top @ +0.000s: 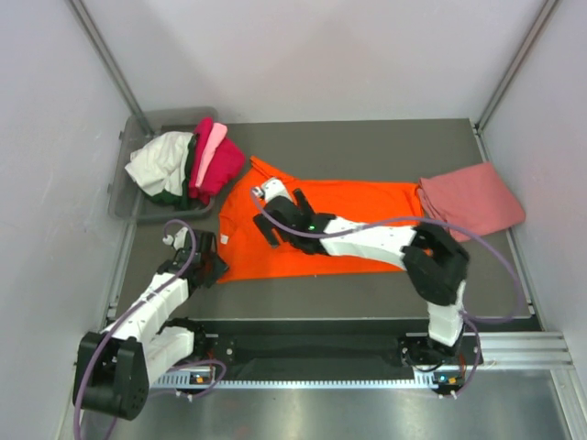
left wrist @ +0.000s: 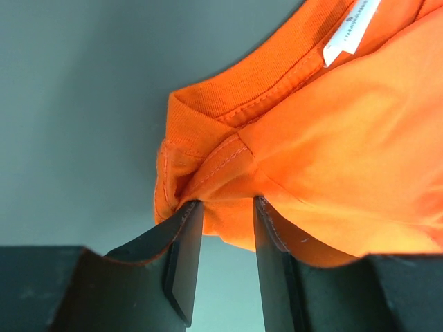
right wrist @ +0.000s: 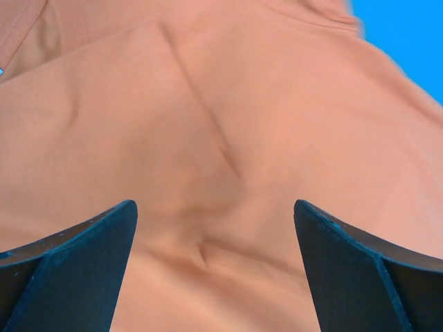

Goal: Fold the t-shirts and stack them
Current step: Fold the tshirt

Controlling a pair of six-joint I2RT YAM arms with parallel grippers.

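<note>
A bright orange t-shirt [top: 348, 234] lies spread flat in the middle of the table. My left gripper [top: 216, 260] is at its near-left edge by the collar. In the left wrist view the gripper [left wrist: 225, 202] is partly open at a bunched fold of the orange cloth [left wrist: 332, 138], just below the collar and its white tag [left wrist: 349, 28]. My right gripper [top: 275, 217] hovers over the shirt's left part. In the right wrist view it [right wrist: 214, 207] is wide open and empty above wrinkled cloth [right wrist: 208, 124]. A folded salmon-pink t-shirt [top: 472, 202] lies at the right.
A grey plastic bin [top: 128, 197] at the back left holds white [top: 158, 165], dark green, light pink and magenta [top: 218, 165] shirts that spill over its rim. White walls stand close on both sides. A metal rail runs along the near edge.
</note>
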